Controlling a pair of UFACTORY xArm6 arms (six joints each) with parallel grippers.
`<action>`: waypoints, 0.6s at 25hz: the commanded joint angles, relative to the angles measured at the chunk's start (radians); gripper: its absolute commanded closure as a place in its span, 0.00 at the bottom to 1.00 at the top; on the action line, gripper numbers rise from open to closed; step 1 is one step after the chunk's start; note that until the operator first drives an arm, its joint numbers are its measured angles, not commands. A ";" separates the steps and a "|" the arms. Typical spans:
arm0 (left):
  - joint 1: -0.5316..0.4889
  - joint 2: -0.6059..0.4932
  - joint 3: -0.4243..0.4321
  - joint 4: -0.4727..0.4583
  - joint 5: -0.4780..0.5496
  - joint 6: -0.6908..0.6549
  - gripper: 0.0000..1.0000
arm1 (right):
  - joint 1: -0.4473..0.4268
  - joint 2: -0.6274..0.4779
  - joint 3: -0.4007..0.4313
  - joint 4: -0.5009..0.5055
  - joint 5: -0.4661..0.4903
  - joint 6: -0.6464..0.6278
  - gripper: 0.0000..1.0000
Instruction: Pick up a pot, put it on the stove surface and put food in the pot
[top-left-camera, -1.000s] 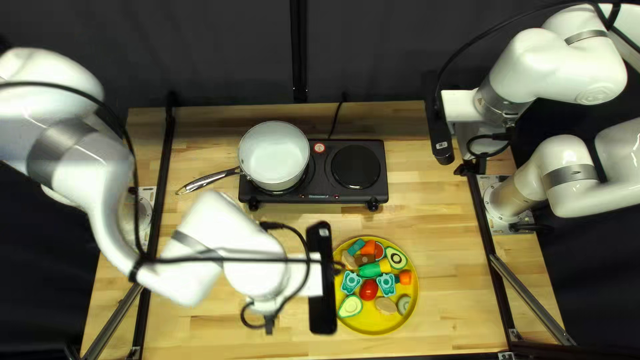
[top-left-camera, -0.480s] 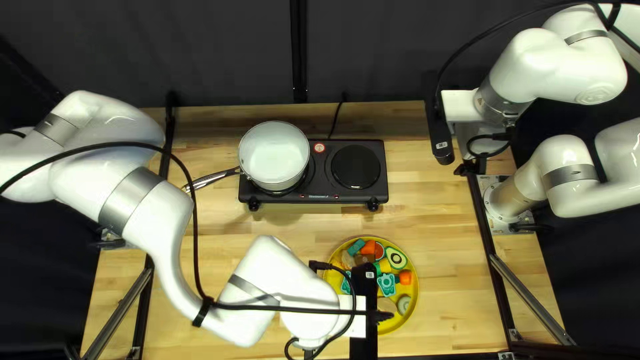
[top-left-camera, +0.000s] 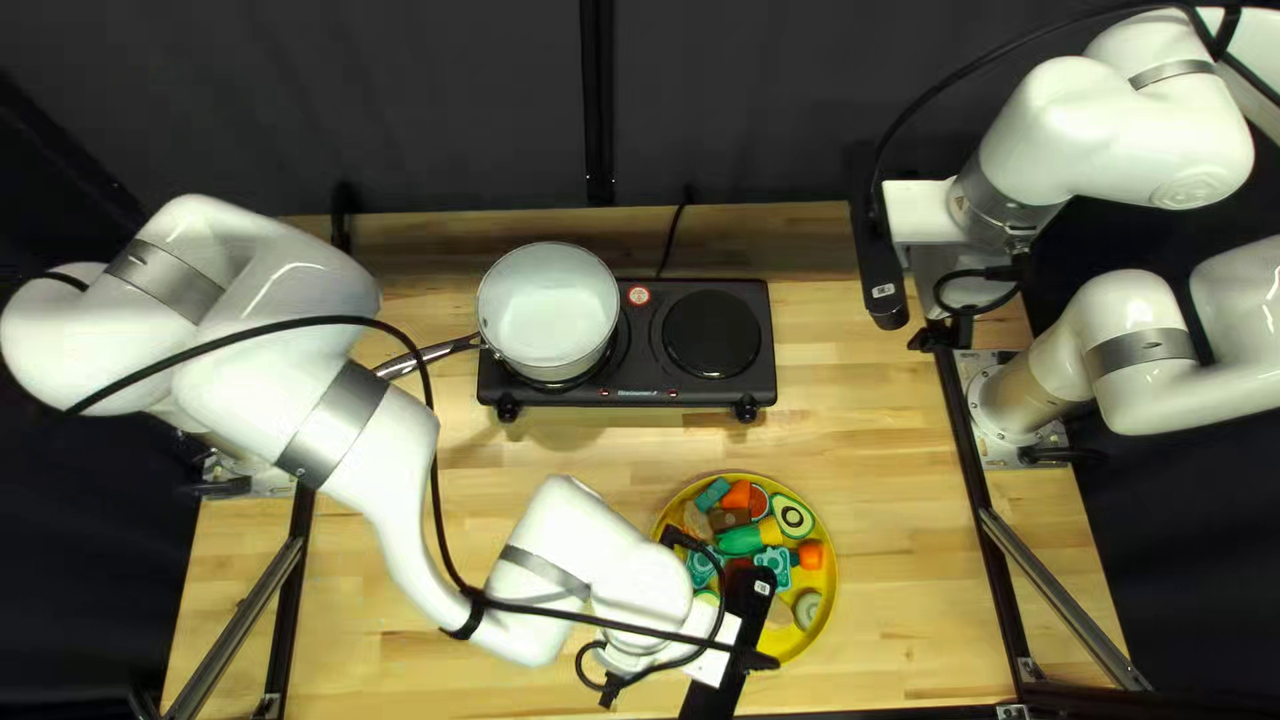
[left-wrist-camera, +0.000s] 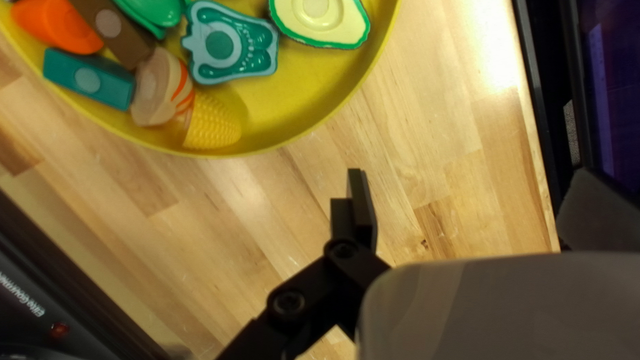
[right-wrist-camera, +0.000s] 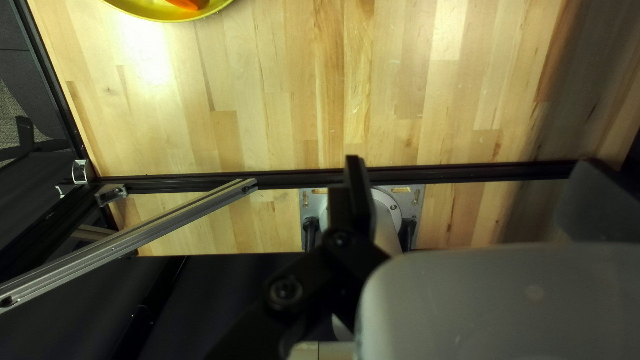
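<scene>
left gripper (top-left-camera: pixel 748 625) low at the bench's (top-left-camera: pixel 880 520) near edge, fingers open, just beside the yellow plate (top-left-camera: pixel 800 640) of toy food (top-left-camera: pixel 742 540), beyond it the pot (top-left-camera: pixel 548 312) (handle pointing left) on the stove's (top-left-camera: pixel 640 392) left burner, right gripper (top-left-camera: pixel 885 290) raised at far right, fingers open

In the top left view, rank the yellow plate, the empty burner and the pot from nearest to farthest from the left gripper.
Measured from the left gripper, low in the top left view:
1. Yellow plate: right beside the gripper, partly under it.
2. Empty burner: farther back, on the right half of the stove.
3. Pot: on the stove's left burner, farthest.
</scene>
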 commanded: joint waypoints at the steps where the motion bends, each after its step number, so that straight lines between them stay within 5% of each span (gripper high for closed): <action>1: 0.009 0.067 -0.111 0.032 0.066 0.074 0.00 | 0.000 0.000 0.000 0.000 0.000 0.000 0.00; 5: 0.019 0.148 -0.181 0.067 0.072 0.170 0.00 | 0.000 0.000 0.000 0.000 0.000 0.000 0.00; 11: 0.011 0.166 -0.129 0.091 0.007 0.218 0.00 | 0.000 0.000 0.000 0.000 0.000 0.000 0.00; 12: 0.012 0.157 -0.106 0.095 -0.009 0.217 0.74 | 0.000 0.000 0.000 0.000 0.000 0.000 0.00; 13: 0.015 0.146 -0.076 0.101 -0.030 0.218 1.00 | 0.000 0.000 0.000 0.000 0.000 0.000 0.00; 15: 0.020 0.136 -0.041 0.111 -0.061 0.219 1.00 | 0.000 0.000 0.000 0.000 0.000 0.000 0.00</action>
